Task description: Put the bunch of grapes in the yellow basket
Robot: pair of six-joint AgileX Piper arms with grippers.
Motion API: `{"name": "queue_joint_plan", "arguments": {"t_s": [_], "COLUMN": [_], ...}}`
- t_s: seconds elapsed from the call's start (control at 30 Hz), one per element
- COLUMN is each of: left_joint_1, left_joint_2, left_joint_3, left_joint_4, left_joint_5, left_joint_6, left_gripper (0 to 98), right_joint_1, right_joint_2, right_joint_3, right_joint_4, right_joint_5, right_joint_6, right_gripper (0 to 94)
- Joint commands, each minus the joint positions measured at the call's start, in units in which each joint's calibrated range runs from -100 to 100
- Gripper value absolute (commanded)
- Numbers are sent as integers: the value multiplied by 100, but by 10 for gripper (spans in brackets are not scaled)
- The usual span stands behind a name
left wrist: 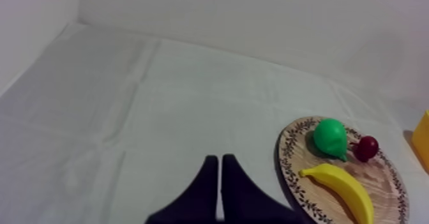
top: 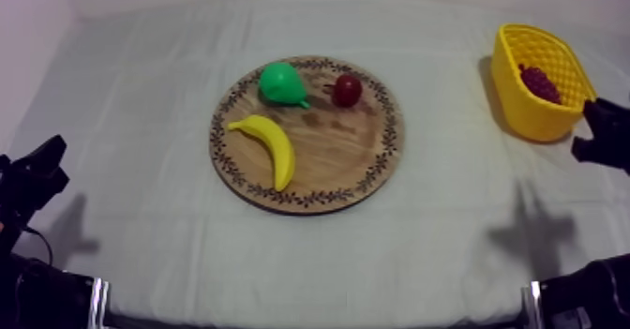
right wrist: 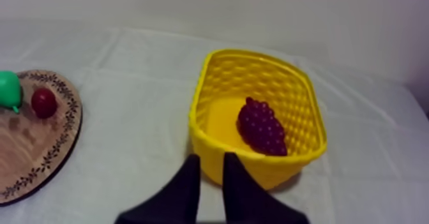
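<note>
While the grapes [top: 541, 82] lie inside the basket [top: 525, 119] at the upper right of the top view, a dark purple, knobbly cluster on its floor, the board [top: 347, 155] sits at frame centre. The basket is bright yellow, with lattice walls that flare up to a smooth oval rim. The board is round, its wood grain bare in the middle and a dark leaf pattern running round its rim.

On the board, a glossy green pear [top: 281, 84] stands at the upper left. A round, shiny red fruit [top: 347, 90] sits just beside it, apart. A smooth, curved banana [top: 272, 148] lies along the left side.

A grey-white cloth [top: 141, 117] with faint creases covers the table. A pale wall [left wrist: 255, 16] rises behind it. Soft arm shadows fall on the cloth at lower left and lower right.

Bare cloth spreads wide between board and basket, and again left of the board. The basket stands close to the frame's right edge.

The left gripper [left wrist: 219, 159] hangs over bare cloth beside the board, its fingers pressed together into a narrow wedge, holding nothing. The right gripper [right wrist: 210, 159] is just before the basket's near wall, its fingers a little apart with nothing between them.
</note>
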Motion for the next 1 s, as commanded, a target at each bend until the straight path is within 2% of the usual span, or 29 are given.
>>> {"name": "queue_joint_plan", "arguments": {"t_s": [0.0,0.17,0.47,0.6,0.73,0.83,0.97], "left_joint_1": [0,0,0,0,0,0,0], "left_joint_2": [0,0,0,0,0,0,0], "left_joint_3": [-3,-3,-3,-3,-3,-3,-3], "left_joint_4": [0,0,0,0,0,0,0], "left_joint_5": [-3,-3,-3,-3,-3,-3,-3], "left_joint_6": [-1,-1,-1,-1,-2,-1,-1], "left_gripper": [1,1,1,1,1,1,1], "right_joint_1": [-5,71,428,442,391,367,368], "right_joint_2": [-541,-1212,-1714,-1737,-1745,-1746,-1747], "right_joint_3": [358,715,1074,1136,1151,1154,1155], "right_joint_4": [14,-35,-719,-790,-649,-464,-273], "right_joint_5": [-61,32,-4,37,320,682,1040], "right_joint_6": [-112,-256,-13,-111,-646,-1344,-1715], "right_gripper": [36,11,5,4,4,47,66]}}
